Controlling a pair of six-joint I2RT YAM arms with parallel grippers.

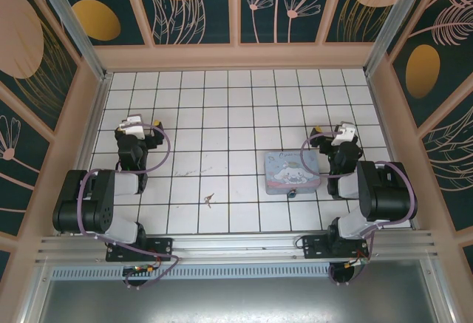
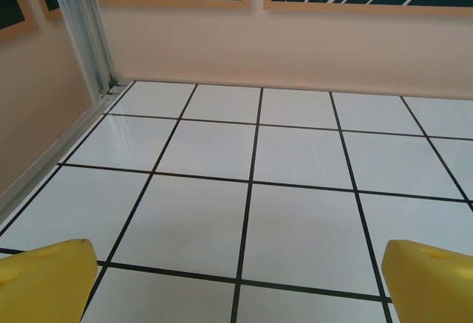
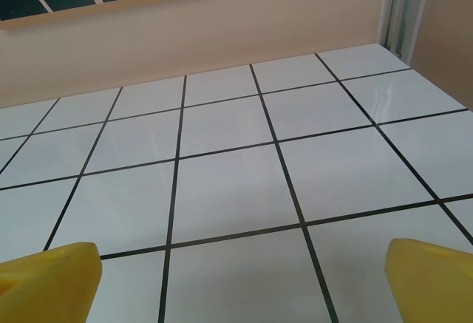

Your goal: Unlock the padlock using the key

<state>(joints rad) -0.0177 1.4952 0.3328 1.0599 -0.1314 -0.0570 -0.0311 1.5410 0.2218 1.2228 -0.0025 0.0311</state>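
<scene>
The key (image 1: 209,200) is a tiny dull sliver lying on the white tiles near the front, between the two arms. A small dark thing (image 1: 293,192) sits against the near edge of the pastel blue cartoon tin (image 1: 293,171); it looks like the padlock, too small to be sure. My left gripper (image 1: 142,125) rests at the left, far from both. It is open, its yellow fingertips (image 2: 48,275) wide apart over bare tile. My right gripper (image 1: 331,131) hovers just behind and right of the tin, also open, with only tile between its fingertips (image 3: 432,275).
The tiled floor (image 1: 229,116) is enclosed by peach walls (image 1: 236,57) at the back and both sides. A metal corner post (image 2: 85,27) stands at the left wall ahead of my left gripper. The arm bases sit on a rail (image 1: 236,245) at the near edge.
</scene>
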